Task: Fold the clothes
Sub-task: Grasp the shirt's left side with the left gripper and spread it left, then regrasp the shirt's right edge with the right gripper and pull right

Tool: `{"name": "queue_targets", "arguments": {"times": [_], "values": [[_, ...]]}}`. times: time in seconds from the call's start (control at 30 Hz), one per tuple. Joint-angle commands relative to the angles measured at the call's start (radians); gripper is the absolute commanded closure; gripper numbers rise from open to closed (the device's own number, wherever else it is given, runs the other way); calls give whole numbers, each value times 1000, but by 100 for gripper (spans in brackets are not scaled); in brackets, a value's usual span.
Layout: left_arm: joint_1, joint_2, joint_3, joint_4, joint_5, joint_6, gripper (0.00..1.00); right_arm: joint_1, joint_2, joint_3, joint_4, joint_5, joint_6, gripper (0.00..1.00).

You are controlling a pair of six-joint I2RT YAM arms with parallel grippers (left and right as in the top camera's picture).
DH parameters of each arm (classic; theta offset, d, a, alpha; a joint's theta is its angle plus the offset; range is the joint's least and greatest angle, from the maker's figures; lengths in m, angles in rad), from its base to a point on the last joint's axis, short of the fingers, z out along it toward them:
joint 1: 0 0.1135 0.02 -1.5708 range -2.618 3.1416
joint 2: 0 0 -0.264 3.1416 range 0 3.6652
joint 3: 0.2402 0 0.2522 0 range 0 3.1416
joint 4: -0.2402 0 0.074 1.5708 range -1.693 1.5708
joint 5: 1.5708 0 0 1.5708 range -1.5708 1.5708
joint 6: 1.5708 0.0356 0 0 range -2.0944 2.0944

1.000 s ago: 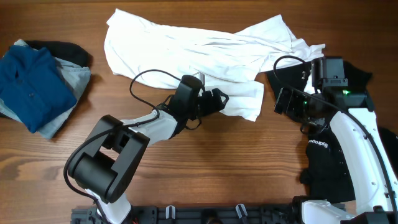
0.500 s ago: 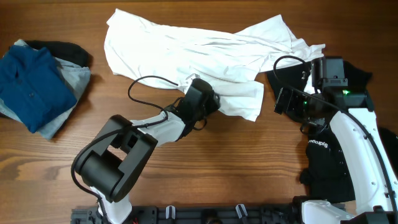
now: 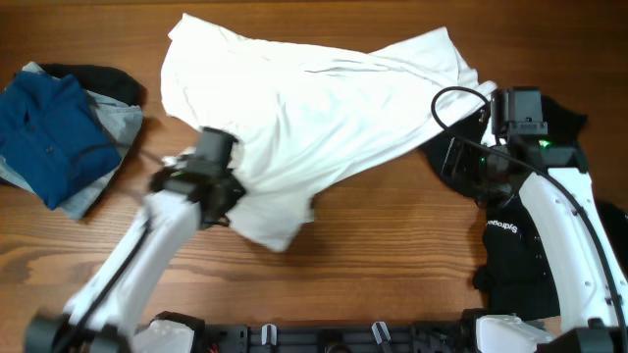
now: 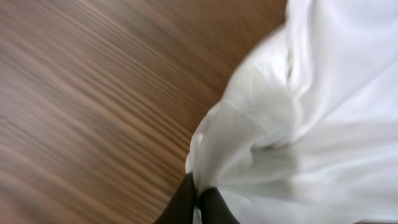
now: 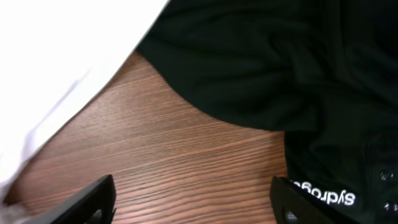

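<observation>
Since a second earlier, the left end effector (image 3: 224, 186) had swung from the frame's centre toward the lower left, dragging the white T-shirt (image 3: 314, 108) so that it spread across the worktop (image 3: 392, 265). Its fingers were pinched together on the shirt's edge. The right end effector (image 5: 189, 202) stood apart and empty beside the black garment (image 5: 280, 74) at the right, probably waiting to take an opposite corner.

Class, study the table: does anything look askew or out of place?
The white T-shirt lies rumpled and slanted across the table, one corner pinched by the left gripper. The black garment is bunched at the right edge.
</observation>
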Motion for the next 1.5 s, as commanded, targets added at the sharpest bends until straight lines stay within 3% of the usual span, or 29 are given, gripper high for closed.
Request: {"name": "queue_targets", "arguments": {"times": [0.0,0.03,0.1,0.37,0.53,0.63,0.67,0.77,0.8,0.97,1.07,1.1,1.13,1.27,1.4,1.47], "values": [[143,-119,0,-85,-95,57,96,-5,90,-7,3,22,-20,54],[180,-122,0,-96,-105,58,96,-5,129,-7,8,20,-16,77],[237,-114,0,-94,-142,57,96,-5,196,-7,26,5,-18,96],[384,-109,0,-90,-190,58,96,-8,504,-7,229,-62,-95,96],[384,-109,0,-90,-190,58,96,-137,604,-6,309,52,-92,96],[384,-109,0,-90,-190,57,96,-312,610,14,381,76,-67,94],[384,-109,0,-95,-190,58,96,-454,610,85,354,14,-9,93],[384,-109,0,-106,-190,58,96,-582,610,209,254,-234,-42,89],[384,-109,0,-105,-190,57,96,-587,605,256,177,-361,-121,83],[384,-109,0,-105,-190,57,96,-454,553,273,55,-490,-267,63],[383,-109,0,-105,-188,57,96,-259,553,257,78,-404,-355,61],[383,-109,0,-105,-186,57,96,-203,553,243,114,-332,-352,52],[383,-109,0,-106,-186,57,96,-152,555,227,149,-269,-336,36],[383,-109,0,-110,-185,57,96,-5,577,202,217,-157,-294,36],[383,-109,0,-113,-185,57,96,14,626,202,231,-166,-275,47],[383,-109,0,-112,-185,57,96,16,672,202,299,-193,-275,47]]}}
